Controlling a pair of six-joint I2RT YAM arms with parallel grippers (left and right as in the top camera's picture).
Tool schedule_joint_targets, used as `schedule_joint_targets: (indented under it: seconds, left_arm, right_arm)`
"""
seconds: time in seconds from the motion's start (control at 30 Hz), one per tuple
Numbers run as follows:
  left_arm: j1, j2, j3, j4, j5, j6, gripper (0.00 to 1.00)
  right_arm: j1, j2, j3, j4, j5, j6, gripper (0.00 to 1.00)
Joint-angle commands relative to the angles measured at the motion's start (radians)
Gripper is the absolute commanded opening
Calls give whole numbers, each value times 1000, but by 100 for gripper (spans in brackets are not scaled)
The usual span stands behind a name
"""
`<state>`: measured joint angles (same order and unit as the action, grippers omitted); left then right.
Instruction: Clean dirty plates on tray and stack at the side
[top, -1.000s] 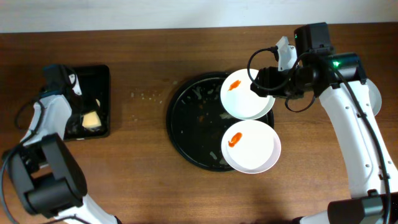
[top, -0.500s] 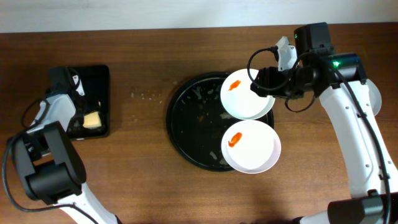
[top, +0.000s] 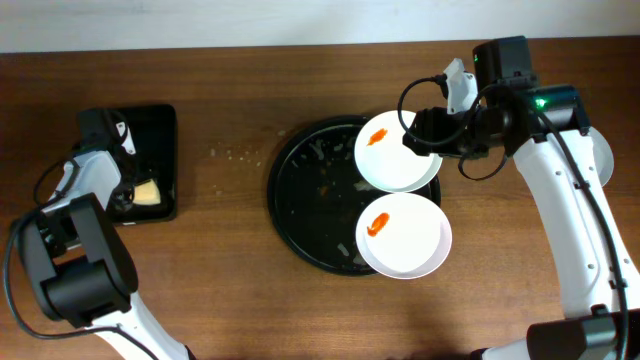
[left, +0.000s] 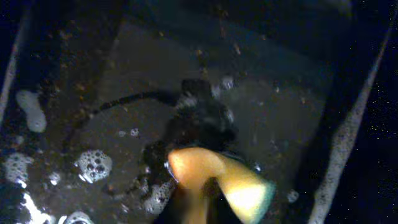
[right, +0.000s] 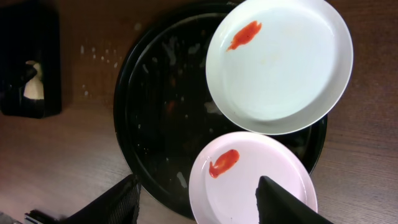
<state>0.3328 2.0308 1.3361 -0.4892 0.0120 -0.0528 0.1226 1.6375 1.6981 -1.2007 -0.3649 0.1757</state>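
Note:
Two dirty plates, each with an orange smear, lie on the right half of the round black tray. The upper plate overlaps the lower plate. My right gripper hovers high by the upper plate's right edge. In the right wrist view this gripper is open, its fingers framing the lower plate far below, with nothing between them. My left gripper is down in the small rectangular tray, shut on a yellow sponge that looks pinched and blurred.
The rectangular black tray at the far left holds soapy water with bubbles. Crumbs and smears dot the round tray's floor. A white plate's edge shows behind my right arm at the right.
My left gripper has closed onto the sponge in the rectangular tray, and the left arm has shifted slightly. The right arm and both plates have not moved.

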Motion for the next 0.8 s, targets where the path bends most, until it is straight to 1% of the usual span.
schedule_joint_targets:
  seconds: [0.0,0.03,0.07,0.17,0.23,0.3,0.33,0.43,0.5,0.6,0.63,0.67,0.7,0.73,0.77]
  left_arm:
    - [-4,-87,2,-51,11,1,64]
    - [-4,-107,2,-63,11,1,76]
    - [-4,-121,2,-74,10,1,79]
    - [-4,-141,2,-130,11,0,79]
    - [-4,-140,1,-179,19,0,78]
    - [-4,-139,-5,-209,42,0,67]
    - [-4,-139,-10,-215,53,1,65]
    - [-4,-139,-42,-219,72,1,65]
    - [-6,-137,-75,-189,72,1,62]
    - [-6,-126,-140,-103,71,1,49]
    - [-6,-121,-170,-58,71,1,41]
    - [-6,-116,-196,-14,71,1,28]
    - [-5,-109,-224,33,71,1,20]
    - [-5,-105,-242,64,71,0,7]
    - [-5,-100,-257,89,71,0,0]
  right_arm:
    - [8,-2,6,0,-6,-11,61]
    - [8,-2,6,-1,-6,-11,61]
    - [8,-2,6,0,-6,-11,61]
    - [8,-2,6,-1,-6,-11,61]
    - [8,-2,6,-1,-6,-11,61]
    - [8,-2,6,0,-6,-11,61]
    - [8,-2,6,0,-6,-11,61]
    - [8,-2,6,0,-6,-11,61]
    - [8,-2,6,1,-6,-11,61]
    - [8,-2,6,0,-6,-10,61]
    - [8,-2,6,0,-6,-10,61]
    - [8,-2,6,0,-6,-10,61]
    - [8,-2,6,0,-6,-10,61]
    - [8,-2,6,0,-6,-10,61]
    - [8,-2,6,0,-6,-10,61]
